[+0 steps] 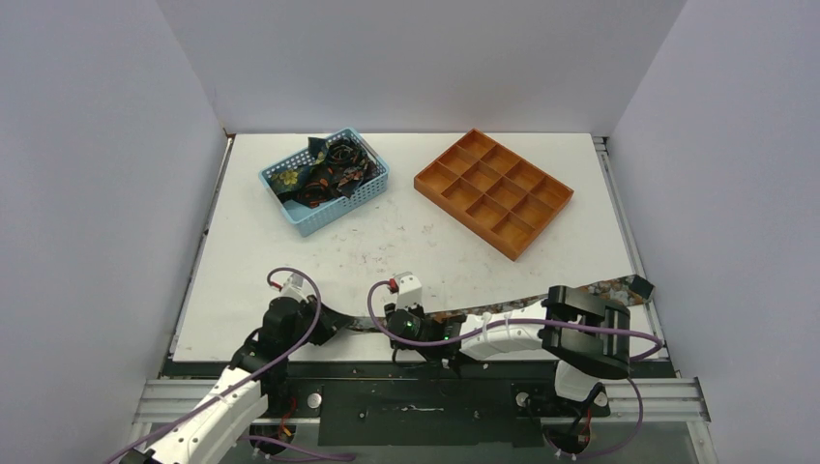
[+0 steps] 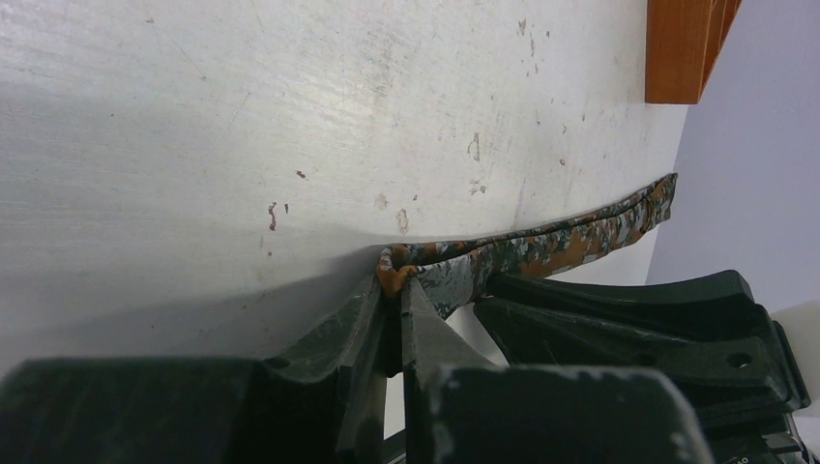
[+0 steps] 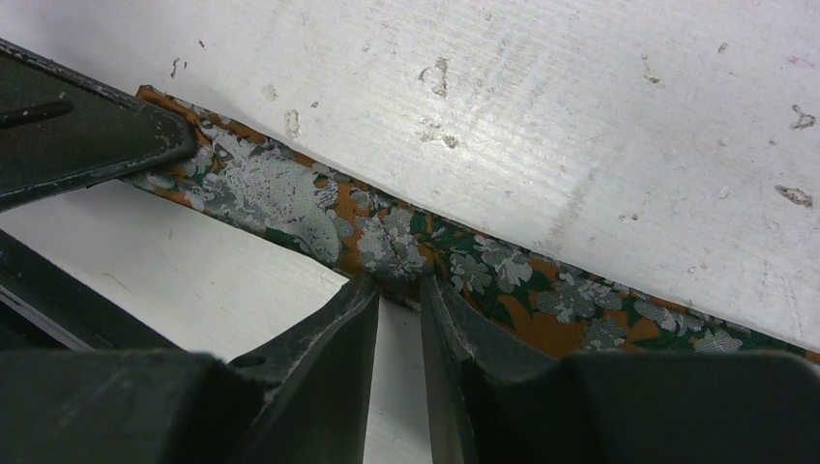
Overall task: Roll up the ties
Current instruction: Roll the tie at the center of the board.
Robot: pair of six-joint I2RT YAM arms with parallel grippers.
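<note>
As 1 gripper pinches it, 1 tie [image 3: 271, 198] lies outstretched.

Orange-green tie [image 3: 290, 203], seemingly grey florals

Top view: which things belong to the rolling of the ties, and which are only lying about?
Belong to the job:
laid-out tie at the near edge, pinched by the left hand
ties in the basket

Only lying about:
blue basket itself
orange tray
</note>
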